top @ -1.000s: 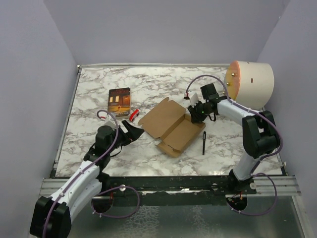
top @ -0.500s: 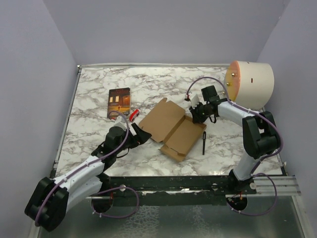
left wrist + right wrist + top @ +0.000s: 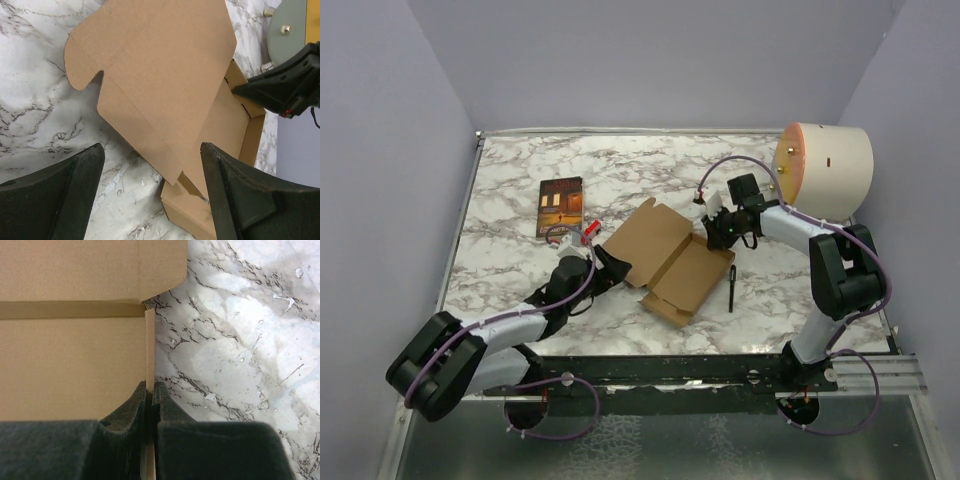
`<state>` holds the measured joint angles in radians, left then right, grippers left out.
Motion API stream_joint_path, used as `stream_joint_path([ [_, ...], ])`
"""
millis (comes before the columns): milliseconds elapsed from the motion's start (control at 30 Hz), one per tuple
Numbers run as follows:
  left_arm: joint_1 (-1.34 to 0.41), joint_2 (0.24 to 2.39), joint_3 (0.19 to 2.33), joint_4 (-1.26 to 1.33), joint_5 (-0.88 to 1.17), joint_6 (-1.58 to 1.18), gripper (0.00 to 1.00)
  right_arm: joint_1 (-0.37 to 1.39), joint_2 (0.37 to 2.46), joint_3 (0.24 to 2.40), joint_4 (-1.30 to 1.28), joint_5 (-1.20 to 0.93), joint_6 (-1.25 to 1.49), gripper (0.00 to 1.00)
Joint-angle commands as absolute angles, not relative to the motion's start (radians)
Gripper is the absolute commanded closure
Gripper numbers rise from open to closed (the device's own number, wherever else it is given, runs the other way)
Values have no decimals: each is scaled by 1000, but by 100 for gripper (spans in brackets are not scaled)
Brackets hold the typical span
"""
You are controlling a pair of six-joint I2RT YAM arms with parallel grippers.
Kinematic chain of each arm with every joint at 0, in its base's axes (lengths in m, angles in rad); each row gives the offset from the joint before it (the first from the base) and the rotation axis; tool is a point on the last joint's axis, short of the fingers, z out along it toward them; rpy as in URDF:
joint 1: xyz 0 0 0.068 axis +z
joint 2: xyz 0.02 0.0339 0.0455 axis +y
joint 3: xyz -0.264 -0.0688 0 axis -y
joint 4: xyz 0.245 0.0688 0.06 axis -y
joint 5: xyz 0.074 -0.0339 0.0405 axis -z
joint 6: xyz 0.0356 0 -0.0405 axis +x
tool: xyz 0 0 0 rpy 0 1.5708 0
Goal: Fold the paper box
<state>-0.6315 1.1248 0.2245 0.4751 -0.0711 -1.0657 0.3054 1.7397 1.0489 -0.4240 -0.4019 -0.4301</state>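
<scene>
The paper box is brown cardboard lying on the marble table, its lid flap spread to the upper left and its shallow tray to the lower right. My left gripper sits at the box's near-left corner, open, with the lid's corner and the tray corner between its fingers, touching neither. In the left wrist view the box fills the top and the left gripper straddles the box's corner. My right gripper is shut on the thin upright side wall of the box, pinched between its pads.
A dark book lies at the back left, with a small red object beside the left arm. A black pen lies right of the box. A large cream cylinder stands at the back right. Purple walls enclose the table.
My left arm has reached right until its open gripper is at the box's corner. My right gripper has shut on the box's side wall, and the box shifted slightly.
</scene>
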Motion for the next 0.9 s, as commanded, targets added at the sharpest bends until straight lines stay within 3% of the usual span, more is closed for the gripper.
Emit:
stream_joint_path([
  [0,-649,1212,209,664,-173,-1125,22,300,1733,1036,-415,-445,-419,99],
  [167,-653,1336,226,817,-190,-1131,30,296,1733,1032,-414,-460,-420,99],
  [267,-654,1395,235,895,-194,-1134,42,296,1732,1030,-415,-467,-423,99],
  [367,-653,1442,243,959,-187,-1141,63,295,1728,1027,-413,-476,-425,99],
  [467,-655,1461,244,1002,-172,-1119,93,292,1725,1023,-410,-487,-426,99],
  [500,-655,1459,244,1006,-169,-1106,97,292,1723,1022,-409,-490,-426,99],
  [867,-695,1295,268,908,-162,-810,100,284,1722,1013,-395,-514,-425,95],
])
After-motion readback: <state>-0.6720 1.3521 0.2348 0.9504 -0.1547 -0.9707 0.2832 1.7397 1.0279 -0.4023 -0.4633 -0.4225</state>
